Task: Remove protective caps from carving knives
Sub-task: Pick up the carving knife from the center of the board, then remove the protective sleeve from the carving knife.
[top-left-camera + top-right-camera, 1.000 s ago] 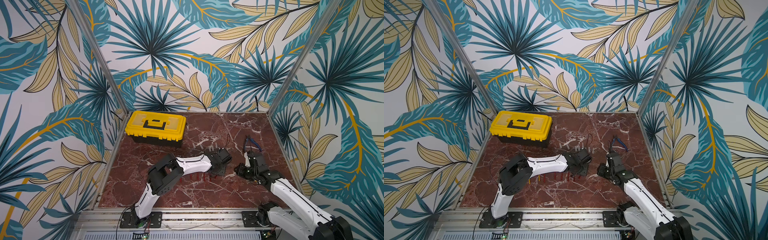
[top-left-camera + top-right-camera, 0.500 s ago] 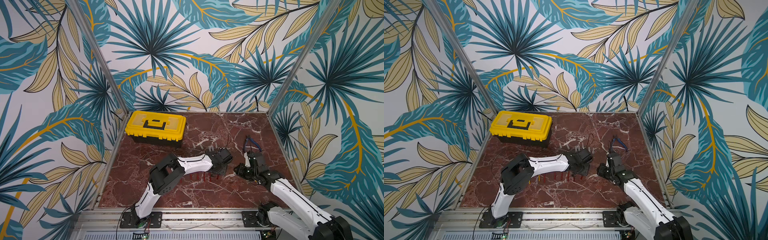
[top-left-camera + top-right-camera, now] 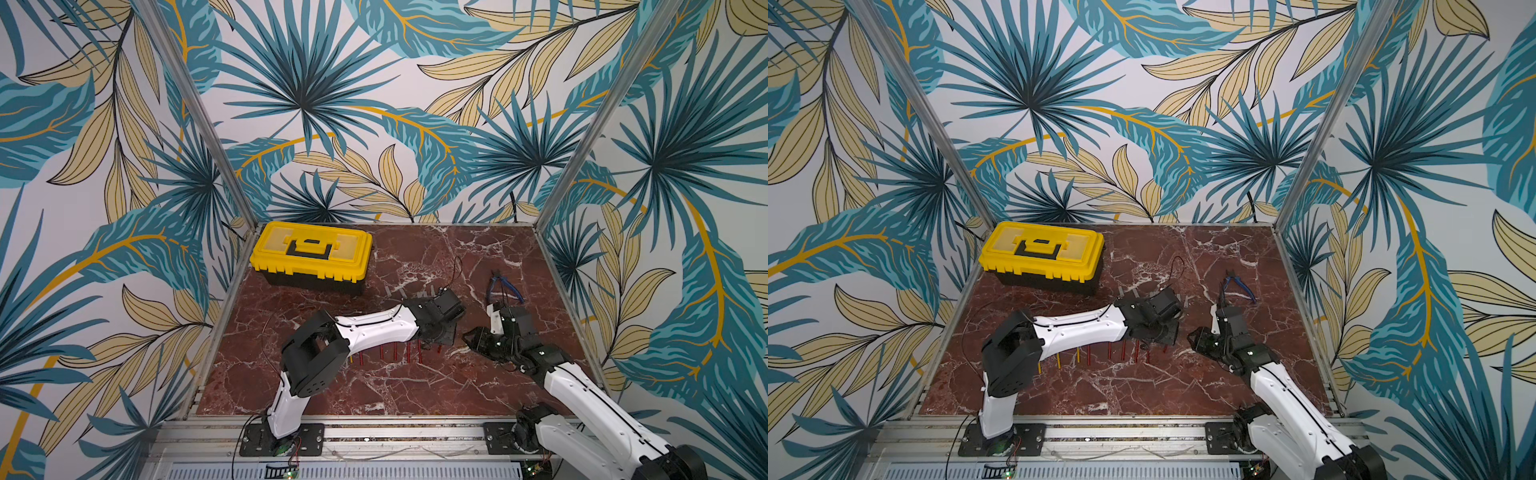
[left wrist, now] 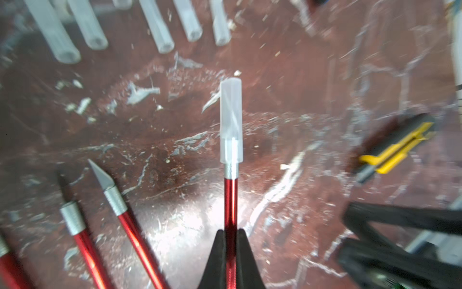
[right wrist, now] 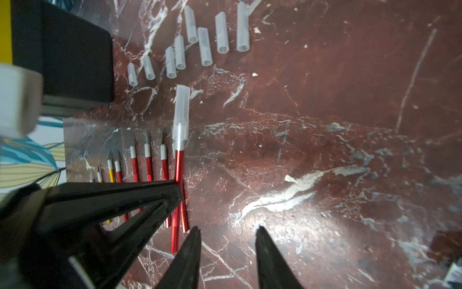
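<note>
Slim red-handled carving knife [image 4: 230, 197] clamped by its handle in the left gripper [image 4: 230, 231], translucent plastic cap [image 4: 231, 120] on its tip (beyond the fingers), robot-side of the yellow-lidded toolbox [image 3: 311, 253]; right gripper [image 5: 227, 229] parted, empty, just beside the handle.

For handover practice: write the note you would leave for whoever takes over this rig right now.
Left tool: shut on a red knife, cap on its tip.
Right tool: open, empty, close by.
Loose caps lie grouped, apart from the row of bare knives.
Done: those knives are uncapped.
Left: pull the cap off the held knife, then set both down.
</note>
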You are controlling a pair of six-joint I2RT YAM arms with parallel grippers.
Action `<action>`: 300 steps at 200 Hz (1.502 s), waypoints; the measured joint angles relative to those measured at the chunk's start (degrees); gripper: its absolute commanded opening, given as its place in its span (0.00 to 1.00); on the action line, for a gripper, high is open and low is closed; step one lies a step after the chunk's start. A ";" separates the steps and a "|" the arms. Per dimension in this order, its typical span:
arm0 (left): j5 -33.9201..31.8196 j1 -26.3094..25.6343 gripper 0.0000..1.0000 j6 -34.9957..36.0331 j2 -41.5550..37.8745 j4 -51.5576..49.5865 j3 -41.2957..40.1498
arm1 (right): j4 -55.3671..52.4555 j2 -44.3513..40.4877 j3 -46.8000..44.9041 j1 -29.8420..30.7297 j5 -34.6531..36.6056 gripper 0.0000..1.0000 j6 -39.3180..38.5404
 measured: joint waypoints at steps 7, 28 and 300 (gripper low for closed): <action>0.00 -0.11 0.00 -0.22 -1.16 0.02 -0.17 | 0.59 -0.20 0.00 0.00 -0.98 0.53 0.39; 0.04 -0.24 0.00 -0.68 -3.56 0.28 -0.79 | 3.15 0.07 0.02 -0.07 -4.11 0.54 1.46; 1.38 -0.68 0.00 -1.53 -5.51 0.35 -2.14 | 11.54 20.92 13.00 -3.74 -12.81 0.28 2.58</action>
